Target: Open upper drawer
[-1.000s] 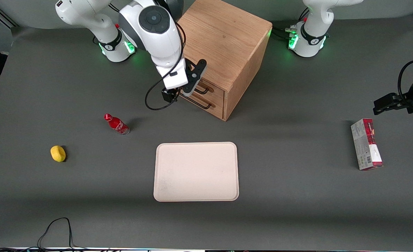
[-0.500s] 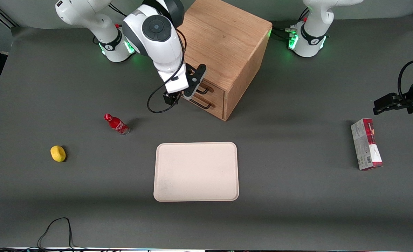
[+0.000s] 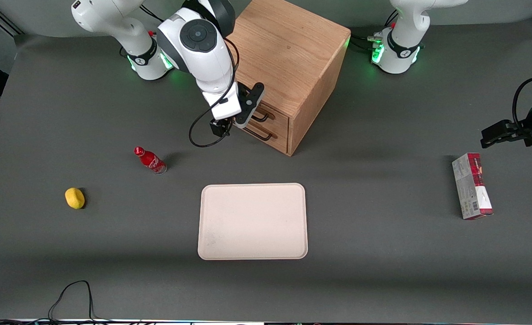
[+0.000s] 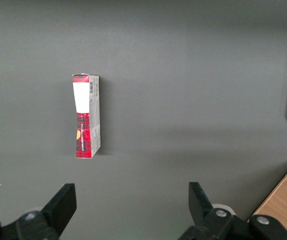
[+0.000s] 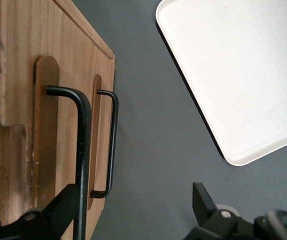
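The oak cube cabinet [image 3: 288,49] stands at the back of the table. Its upper drawer [image 3: 277,116] is shut, with its black bar handle [image 3: 261,118] above the lower drawer's handle [image 3: 259,134]. My right gripper [image 3: 241,119] is right in front of the upper drawer. In the right wrist view the gripper [image 5: 134,192] is open. The upper handle [image 5: 83,150] runs between the fingers, close against one finger [image 5: 58,210]; the other finger [image 5: 203,200] is well apart from it. The lower handle [image 5: 113,140] lies just past it. The upper drawer face [image 5: 18,75] is flush.
A cream tray [image 3: 252,221] lies nearer the camera than the cabinet. A red bottle [image 3: 150,160] and a yellow lemon [image 3: 75,198] lie toward the working arm's end. A red-and-grey box [image 3: 472,186] lies toward the parked arm's end.
The right arm has lowered a little, bringing the gripper up to the upper handle. The drawer has not moved.
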Available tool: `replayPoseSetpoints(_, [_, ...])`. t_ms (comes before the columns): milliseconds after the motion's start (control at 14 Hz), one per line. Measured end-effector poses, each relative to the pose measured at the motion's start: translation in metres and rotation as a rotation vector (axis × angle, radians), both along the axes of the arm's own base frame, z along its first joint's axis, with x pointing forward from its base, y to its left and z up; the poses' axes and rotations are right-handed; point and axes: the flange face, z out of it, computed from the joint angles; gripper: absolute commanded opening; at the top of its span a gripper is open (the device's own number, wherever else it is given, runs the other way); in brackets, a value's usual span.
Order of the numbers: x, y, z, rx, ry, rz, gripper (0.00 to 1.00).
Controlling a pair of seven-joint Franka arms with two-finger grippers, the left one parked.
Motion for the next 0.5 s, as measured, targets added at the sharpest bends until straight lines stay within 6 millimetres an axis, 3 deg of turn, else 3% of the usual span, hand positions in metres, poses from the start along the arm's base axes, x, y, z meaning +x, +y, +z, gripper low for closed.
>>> replayPoseSetpoints(500, [0.0049,-0.0063,-0.0036,0.056,0.041,0.02,1.0])
